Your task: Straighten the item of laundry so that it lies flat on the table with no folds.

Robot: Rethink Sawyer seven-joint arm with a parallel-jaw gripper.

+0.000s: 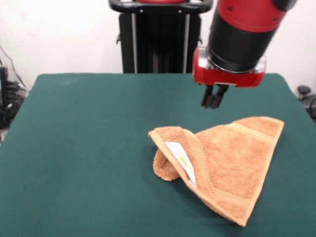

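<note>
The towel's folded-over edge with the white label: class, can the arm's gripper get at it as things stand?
Probably yes. The gripper hangs above the towel, holding nothing, and nothing stands between it and the white label.

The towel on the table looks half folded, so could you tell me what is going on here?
The Sawyer arm's gripper hangs above the green table, just behind the orange towel, holding nothing. The towel is not flat: its left part is folded up and over, with the white care label showing on the fold.

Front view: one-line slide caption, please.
Sawyer gripper hangs above a folded orange towel, label showing, on the green table.
</note>
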